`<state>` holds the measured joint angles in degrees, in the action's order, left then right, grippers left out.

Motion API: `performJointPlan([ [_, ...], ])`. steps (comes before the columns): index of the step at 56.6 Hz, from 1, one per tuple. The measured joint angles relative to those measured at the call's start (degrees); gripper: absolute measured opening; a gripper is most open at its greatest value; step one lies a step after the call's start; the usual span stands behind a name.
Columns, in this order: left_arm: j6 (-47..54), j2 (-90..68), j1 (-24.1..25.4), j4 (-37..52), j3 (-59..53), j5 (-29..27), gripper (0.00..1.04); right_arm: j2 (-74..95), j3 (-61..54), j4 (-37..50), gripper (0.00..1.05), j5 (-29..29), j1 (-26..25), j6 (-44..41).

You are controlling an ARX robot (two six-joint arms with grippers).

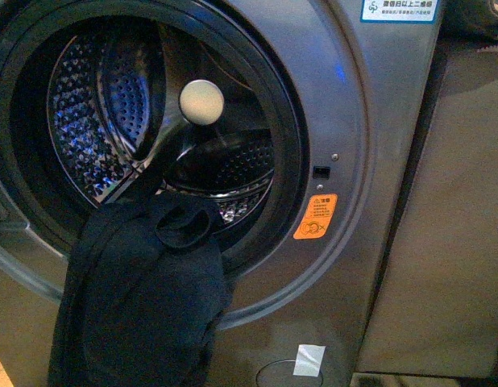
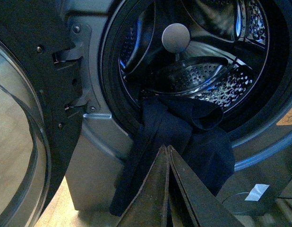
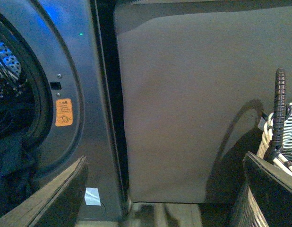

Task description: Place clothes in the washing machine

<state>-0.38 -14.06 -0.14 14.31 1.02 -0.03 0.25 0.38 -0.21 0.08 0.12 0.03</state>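
The dark navy clothes [image 1: 144, 298] hang limp over the lower rim of the washing machine [image 1: 346, 129] porthole, a small part inside the perforated drum [image 1: 112, 121], most of it draped down the front. They also show in the left wrist view [image 2: 184, 137] and at the edge of the right wrist view [image 3: 11, 165]. My left gripper [image 2: 167, 149] is shut and empty, its tips just in front of the hanging clothes. My right gripper [image 3: 165, 189] is open and empty, facing the grey-brown panel [image 3: 184, 104] beside the machine.
The open door [image 2: 18, 123] with its glass stands to the left of the porthole. An orange sticker [image 1: 315, 217] and white tape patch [image 1: 309, 359] mark the machine's front. A wicker basket [image 3: 278, 151] with a dark handle sits by the right gripper.
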Motion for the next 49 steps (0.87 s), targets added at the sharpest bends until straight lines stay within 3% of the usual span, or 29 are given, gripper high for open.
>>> performJointPlan([
  [13,0.0,3.96,0.0,-3.98,0.0,0.02,0.04,0.0,0.0,0.0,0.97,0.0,0.0,0.0],
  [20,0.02,12.5,0.0,-13.62,0.02,0.02,0.04,0.0,0.0,0.0,0.97,0.02,0.0,0.0],
  [48,0.02,13.75,0.0,-14.19,0.02,0.04,0.04,0.0,0.0,0.0,0.97,0.0,0.0,0.02],
  [49,0.0,13.75,0.0,-14.19,0.02,0.02,0.07,0.0,0.0,0.0,0.97,0.0,0.0,0.0],
])
